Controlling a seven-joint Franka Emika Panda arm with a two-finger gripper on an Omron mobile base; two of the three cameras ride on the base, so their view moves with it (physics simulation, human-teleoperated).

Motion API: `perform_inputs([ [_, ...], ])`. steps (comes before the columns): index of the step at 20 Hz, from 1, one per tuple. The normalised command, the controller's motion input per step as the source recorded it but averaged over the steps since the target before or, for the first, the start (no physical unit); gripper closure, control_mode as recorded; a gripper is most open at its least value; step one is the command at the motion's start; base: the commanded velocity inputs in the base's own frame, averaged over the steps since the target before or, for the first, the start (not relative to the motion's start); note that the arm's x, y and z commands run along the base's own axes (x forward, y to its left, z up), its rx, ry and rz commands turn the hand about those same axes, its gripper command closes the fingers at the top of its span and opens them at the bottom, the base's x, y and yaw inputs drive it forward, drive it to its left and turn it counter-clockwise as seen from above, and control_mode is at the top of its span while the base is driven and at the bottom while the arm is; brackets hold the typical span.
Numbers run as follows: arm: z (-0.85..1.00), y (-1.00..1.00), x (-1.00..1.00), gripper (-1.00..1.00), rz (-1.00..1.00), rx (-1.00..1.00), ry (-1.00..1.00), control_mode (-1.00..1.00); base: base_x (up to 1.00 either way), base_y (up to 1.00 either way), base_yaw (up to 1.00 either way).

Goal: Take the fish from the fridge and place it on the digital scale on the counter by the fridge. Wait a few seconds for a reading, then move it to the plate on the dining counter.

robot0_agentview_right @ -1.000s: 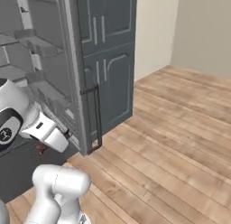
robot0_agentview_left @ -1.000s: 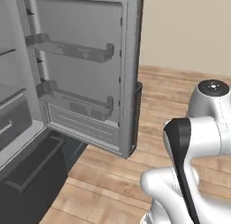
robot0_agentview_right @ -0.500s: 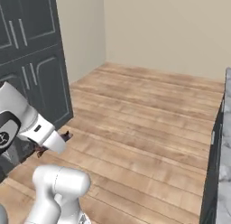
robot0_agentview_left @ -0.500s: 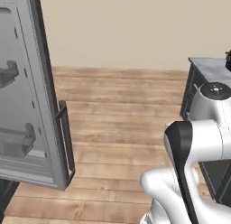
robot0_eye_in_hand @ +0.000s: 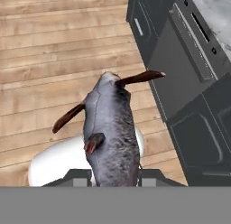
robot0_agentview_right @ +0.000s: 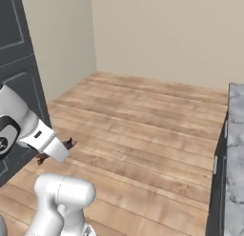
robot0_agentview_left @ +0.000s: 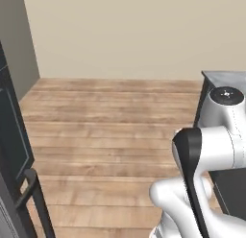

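Observation:
A grey fish (robot0_eye_in_hand: 110, 133) with brown fins hangs over the wooden floor, and my gripper (robot0_eye_in_hand: 115, 175) is shut on its body. From the right base view, the gripper (robot0_agentview_right: 57, 152) sits low at the left with the fish's brown fins (robot0_agentview_right: 70, 143) sticking out past it. The fridge's dark door (robot0_agentview_left: 12, 136) with its bar handle stands at the left edge of the left base view. A marble-topped counter (robot0_eye_in_hand: 216, 11) over dark panelled fronts lies to the right of the fish. The digital scale and the plate are out of view.
Open wooden floor (robot0_agentview_left: 110, 126) stretches to a beige wall. A dark panelled cabinet (robot0_agentview_right: 14, 63) stands at the left of the right base view. A marble top (robot0_agentview_right: 234, 135) over a dark front runs along that view's right edge.
The base has turned, so the whole scene has swung: the open fridge has slid off to the left and the marble counter has come in at the right. The fish stays in the gripper.

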Motion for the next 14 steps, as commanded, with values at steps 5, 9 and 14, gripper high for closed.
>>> perform_inputs([
  [5,0.0,0.0,0.0,1.0,0.0,0.0,0.0,1.0,1.0,-0.04,-0.02],
  [9,0.0,0.0,0.0,1.0,0.0,0.0,0.0,1.0,1.0,-0.04,-0.02],
  [14,0.0,0.0,0.0,1.0,0.0,0.0,0.0,1.0,1.0,0.0,-0.05],
])
